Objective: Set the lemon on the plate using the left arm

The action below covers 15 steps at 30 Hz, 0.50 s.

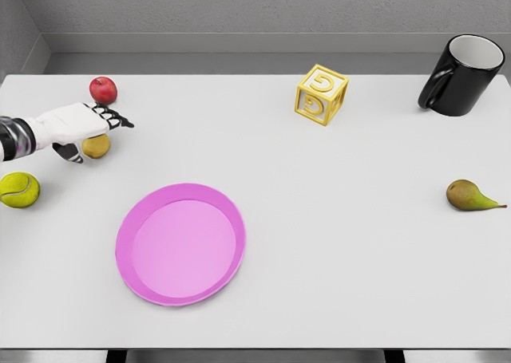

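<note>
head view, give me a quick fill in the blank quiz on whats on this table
1. The left hand is over the lemon, which lies just in front of the red ____.
2. The plate is ____ in colour and has nothing on it.
3. The pear lies near the table's ____ edge.
4. The yellow block stands to the left of the black ____.

Missing words: apple; pink; right; mug

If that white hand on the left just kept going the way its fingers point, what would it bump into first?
Probably nothing nearby: the left hand points right across bare table, passing below the apple. The yellow letter block lies roughly that way, though depth is unclear.
</note>
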Motion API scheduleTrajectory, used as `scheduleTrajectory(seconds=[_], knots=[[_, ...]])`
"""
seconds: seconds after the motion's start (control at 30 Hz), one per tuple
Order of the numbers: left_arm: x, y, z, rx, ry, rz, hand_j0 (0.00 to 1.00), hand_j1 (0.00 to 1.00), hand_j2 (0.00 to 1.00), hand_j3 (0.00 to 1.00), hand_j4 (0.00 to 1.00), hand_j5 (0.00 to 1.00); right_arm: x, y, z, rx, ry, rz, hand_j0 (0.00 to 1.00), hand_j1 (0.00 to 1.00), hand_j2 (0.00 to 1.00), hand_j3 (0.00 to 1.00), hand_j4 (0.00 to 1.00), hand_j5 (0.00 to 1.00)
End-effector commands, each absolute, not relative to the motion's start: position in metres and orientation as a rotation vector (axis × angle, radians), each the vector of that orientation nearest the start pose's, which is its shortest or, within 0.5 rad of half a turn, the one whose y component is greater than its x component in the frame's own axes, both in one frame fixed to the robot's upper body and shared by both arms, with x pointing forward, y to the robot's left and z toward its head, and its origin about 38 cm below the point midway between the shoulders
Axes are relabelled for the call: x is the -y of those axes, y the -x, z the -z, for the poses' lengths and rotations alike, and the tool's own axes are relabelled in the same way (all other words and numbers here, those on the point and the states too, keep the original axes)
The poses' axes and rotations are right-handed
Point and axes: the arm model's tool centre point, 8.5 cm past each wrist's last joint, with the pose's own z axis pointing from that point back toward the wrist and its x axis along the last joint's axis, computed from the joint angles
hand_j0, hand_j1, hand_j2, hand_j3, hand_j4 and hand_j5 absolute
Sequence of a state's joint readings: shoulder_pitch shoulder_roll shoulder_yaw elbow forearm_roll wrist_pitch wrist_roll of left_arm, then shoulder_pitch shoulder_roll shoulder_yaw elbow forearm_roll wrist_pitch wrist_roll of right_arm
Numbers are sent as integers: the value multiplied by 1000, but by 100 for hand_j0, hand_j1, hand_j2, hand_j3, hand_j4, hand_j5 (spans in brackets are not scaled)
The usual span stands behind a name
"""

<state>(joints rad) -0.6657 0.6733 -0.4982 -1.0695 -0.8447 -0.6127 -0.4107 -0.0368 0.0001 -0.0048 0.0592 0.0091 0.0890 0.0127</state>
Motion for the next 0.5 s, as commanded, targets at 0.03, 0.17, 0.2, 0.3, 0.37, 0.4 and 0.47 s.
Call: scheduleTrajectory(seconds=[0.03,0.17,0.2,0.3,0.37,0.4,0.47], knots=[[-364,-483,-159,1087,-694,2033,100,100,100,100,100,100,270,6,260,-111,75,1,100,100,100,100,100,100],[-364,-484,-155,1082,-687,2030,100,100,100,100,100,100,270,6,260,-112,75,1,100,100,100,100,100,100],[-366,-484,-153,1074,-684,2025,100,100,100,100,100,100,270,6,260,-112,73,1,100,100,100,100,100,100],[-367,-484,-153,1071,-684,2024,100,100,100,100,100,100,270,7,260,-114,73,1,100,100,100,100,100,100],[-366,-483,-153,1072,-684,2026,100,100,100,100,100,100,270,6,260,-112,75,1,100,100,100,100,100,100],[-367,-483,-153,1070,-683,2026,100,100,100,100,100,100,270,6,260,-112,73,1,100,100,100,100,100,100],[-367,-484,-153,1071,-684,2024,100,100,100,100,100,100,270,6,260,-112,73,1,100,100,100,100,100,100]])
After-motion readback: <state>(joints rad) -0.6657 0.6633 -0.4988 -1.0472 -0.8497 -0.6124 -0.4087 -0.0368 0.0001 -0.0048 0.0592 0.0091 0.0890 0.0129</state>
